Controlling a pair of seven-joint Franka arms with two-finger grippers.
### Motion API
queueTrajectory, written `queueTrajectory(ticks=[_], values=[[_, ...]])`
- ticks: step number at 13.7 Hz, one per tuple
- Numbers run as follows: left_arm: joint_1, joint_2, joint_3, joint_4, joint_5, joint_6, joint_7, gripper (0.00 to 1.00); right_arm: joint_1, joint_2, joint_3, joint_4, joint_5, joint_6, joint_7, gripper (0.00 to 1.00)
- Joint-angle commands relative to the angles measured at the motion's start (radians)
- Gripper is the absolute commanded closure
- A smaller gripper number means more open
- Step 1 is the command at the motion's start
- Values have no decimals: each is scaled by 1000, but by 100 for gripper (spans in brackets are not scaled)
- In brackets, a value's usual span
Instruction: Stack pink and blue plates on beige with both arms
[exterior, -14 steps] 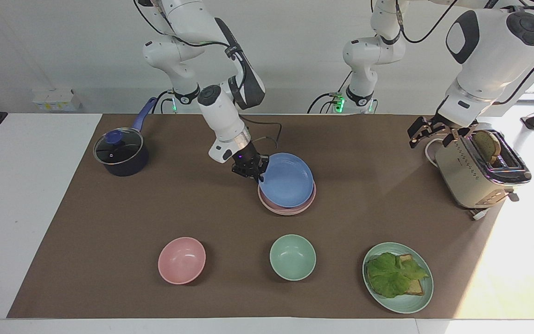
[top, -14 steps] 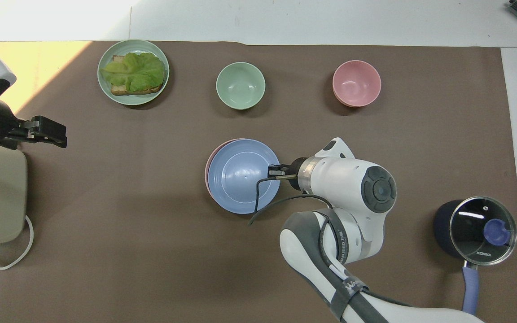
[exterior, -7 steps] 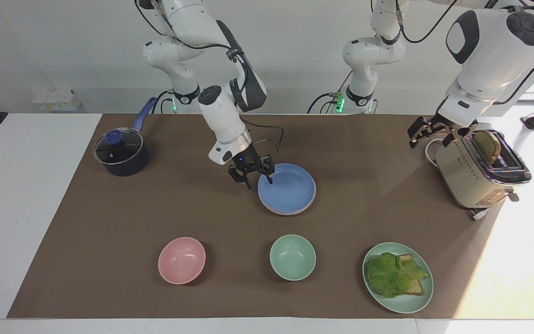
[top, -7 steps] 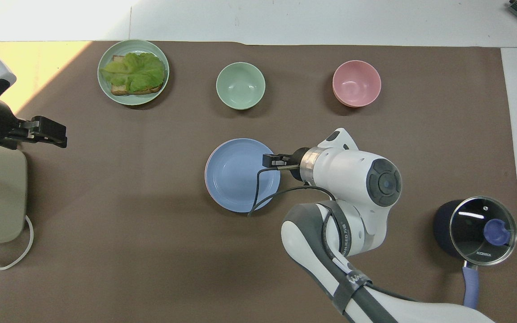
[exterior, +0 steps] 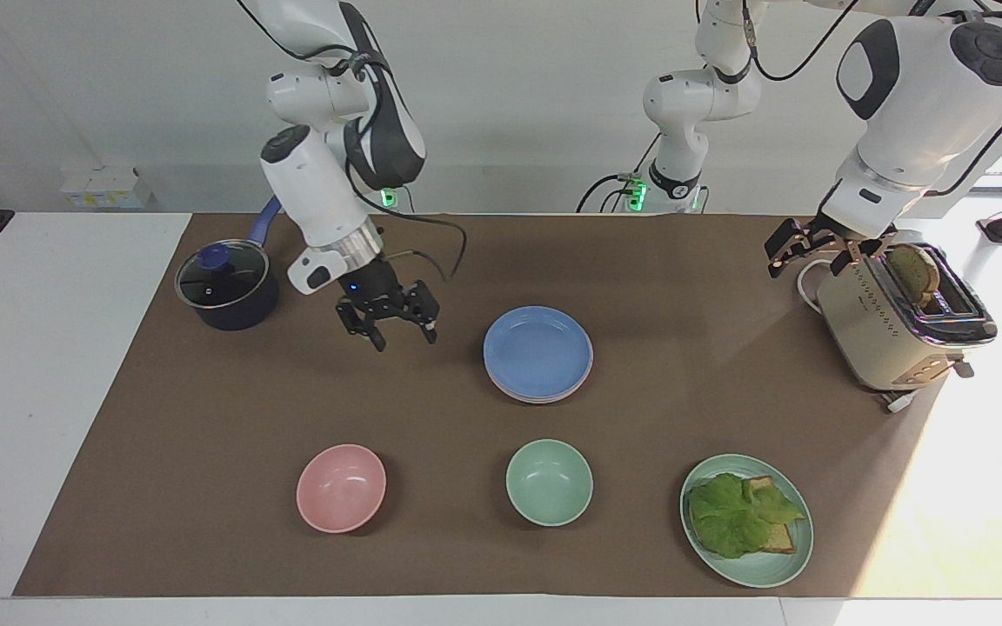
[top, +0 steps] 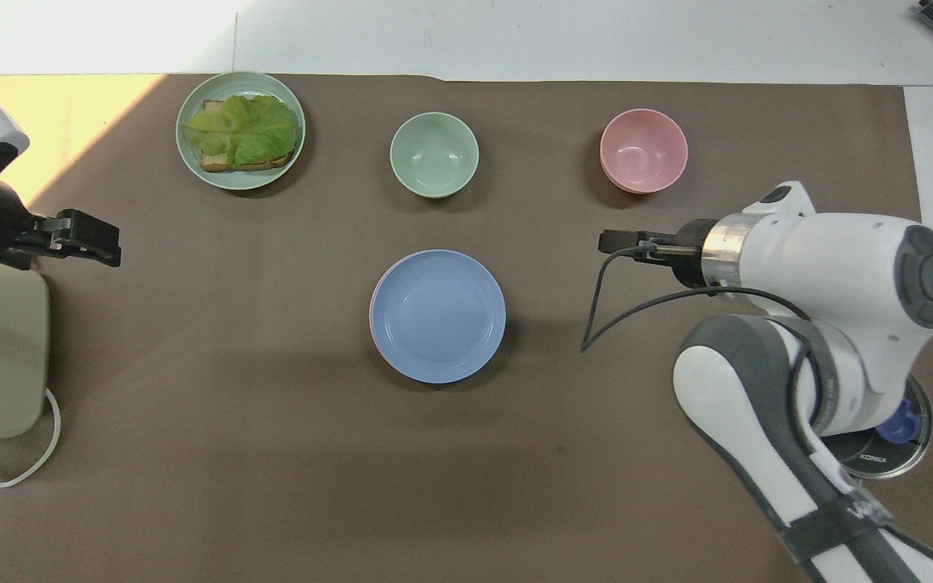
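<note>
In the middle of the brown mat the blue plate lies on the pink plate, while the right gripper hangs empty with fingers apart over bare mat beside the stack, and the left gripper, also spread, waits by the toaster.

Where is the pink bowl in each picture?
Facing view: the pink bowl is low in the picture, left of the middle.
Overhead view: the pink bowl is high in the picture, right of the middle.
Shared landmark: in both views it stands beside the green bowl, toward the right arm's end of the table.
</note>
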Motion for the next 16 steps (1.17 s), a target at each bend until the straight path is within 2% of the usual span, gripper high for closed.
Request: queueTrajectory(ticks=[1,3,5,12,15,16], values=[[10,-6,-5,0,9,-16,1,0,-86,-55,11,69,-155,-214,12,0],[10,-6,-5,0,9,-16,1,0,-115,-58,8,188,-235,-430,19,0],[10,-8,-5,0,9,-16,1,0,-144,-57,10,304,-333,-574,12,0],[10,-6,-5,0,9,-14,1,0,-227,-31,10,529,-349,-816,6,0],[10,-6,-5,0,9,-14,1,0,-238,55,7,689,-347,-944,-4,0],[10,-6,-5,0,9,-16,1,0,-244,57,8,692,-340,-945,-6,0]])
